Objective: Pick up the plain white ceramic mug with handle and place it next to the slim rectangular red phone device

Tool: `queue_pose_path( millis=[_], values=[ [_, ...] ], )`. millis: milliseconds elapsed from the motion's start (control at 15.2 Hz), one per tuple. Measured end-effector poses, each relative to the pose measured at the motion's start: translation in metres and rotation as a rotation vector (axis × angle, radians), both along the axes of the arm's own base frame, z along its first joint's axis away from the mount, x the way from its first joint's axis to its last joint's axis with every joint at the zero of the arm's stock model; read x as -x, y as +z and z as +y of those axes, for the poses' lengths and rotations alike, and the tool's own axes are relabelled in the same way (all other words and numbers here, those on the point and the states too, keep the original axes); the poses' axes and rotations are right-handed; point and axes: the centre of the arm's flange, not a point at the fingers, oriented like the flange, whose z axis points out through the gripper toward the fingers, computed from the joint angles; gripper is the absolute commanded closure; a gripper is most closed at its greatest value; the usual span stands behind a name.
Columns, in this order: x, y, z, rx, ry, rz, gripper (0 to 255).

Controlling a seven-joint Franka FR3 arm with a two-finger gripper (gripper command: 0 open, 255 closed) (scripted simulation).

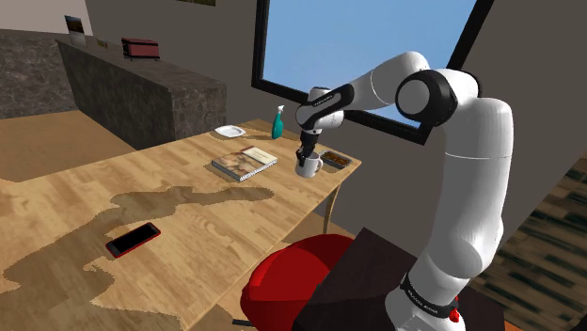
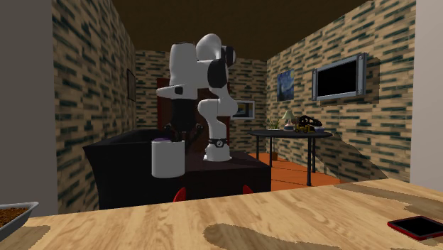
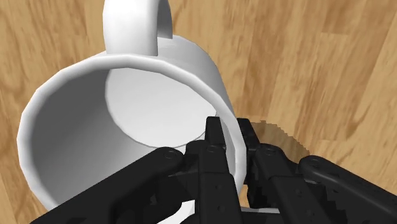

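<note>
Hand [image 1: 305, 156] points down and is clamped on the rim of the white mug [image 1: 309, 167]. The wrist view shows one black finger [image 3: 214, 149] inside the cup and the other outside, pinching the wall about a quarter turn round from the handle. In the second exterior view the mug's base sits above the counter's [image 1: 188, 202] far edge, so it looks lifted off the wood.

The red phone [image 1: 133, 240] lies flat, well apart from the mug, toward the shoulder view's lower left. A spiral-bound book [image 1: 245, 163] lies near the mug on the phone's side of it. A tray [image 1: 337, 158] of brown stuff sits just beside the mug on the other side. A teal spray bottle [image 1: 278, 123] and a small white plate [image 1: 230, 132] stand farther back. A red chair [image 1: 292, 273] is tucked under the counter's near edge.
</note>
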Motion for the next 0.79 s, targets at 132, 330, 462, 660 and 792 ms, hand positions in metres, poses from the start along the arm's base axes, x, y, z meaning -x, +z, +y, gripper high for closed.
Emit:
queue_pose_path(
  millis=[132, 330, 462, 660, 792],
  values=[
    [0.001, 0.011, 0.0, 0.0, 0.0, 0.0, 255],
    [0.001, 0.027, 0.0, 0.0, 0.0, 0.0, 255],
    [0.002, 0.037, -0.001, 0.0, 0.0, 0.0, 255],
    [-0.001, 0.044, 0.015, 0.0, 0.0, 0.0, 255],
    [-0.004, 0.044, 0.037, 0.0, 0.001, 0.001, 255]
  ],
)
